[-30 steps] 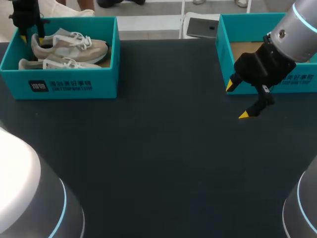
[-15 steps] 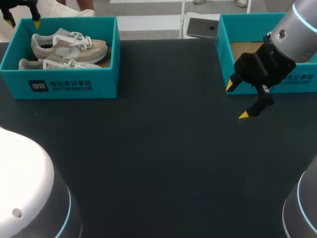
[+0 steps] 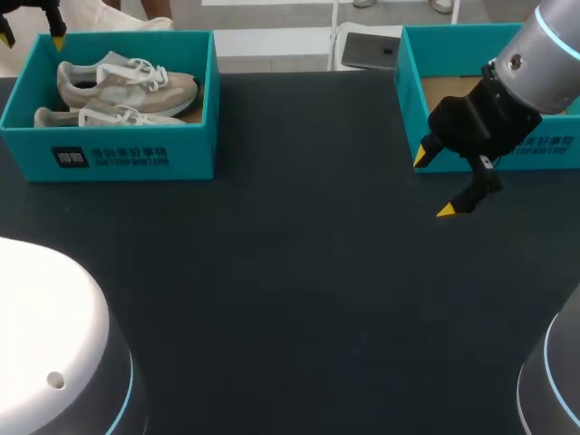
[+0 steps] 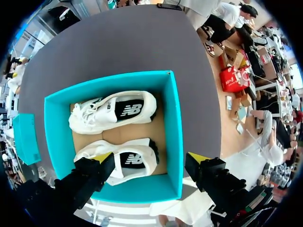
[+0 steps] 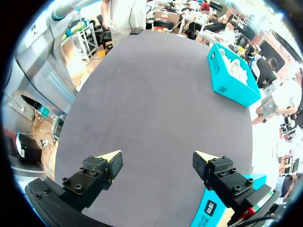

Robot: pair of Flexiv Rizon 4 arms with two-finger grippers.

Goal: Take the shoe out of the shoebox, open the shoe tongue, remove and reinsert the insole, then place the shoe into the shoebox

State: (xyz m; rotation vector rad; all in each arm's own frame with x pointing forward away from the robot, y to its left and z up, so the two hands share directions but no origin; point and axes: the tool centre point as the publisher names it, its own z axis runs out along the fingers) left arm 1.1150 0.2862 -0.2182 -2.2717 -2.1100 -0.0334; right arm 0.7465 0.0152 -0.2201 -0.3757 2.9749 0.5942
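Left hand point(image 4: 150, 158) above shoebox point(image 4: 173, 127) rim, shoes point(image 4: 116, 111) inside

Bright, even light (diffuse, from above) spreads across the dark matte table point(image 3: 299, 299).

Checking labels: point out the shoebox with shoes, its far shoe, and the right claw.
shoebox point(image 3: 127, 156), head view, front wall.
far shoe point(image 3: 136, 91), head view, side.
right claw point(image 3: 434, 184), head view, between its tips.

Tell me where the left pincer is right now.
In the head view the left pincer hangs open at the table's far left, above the left end of the teal shoebox that holds two shoes.
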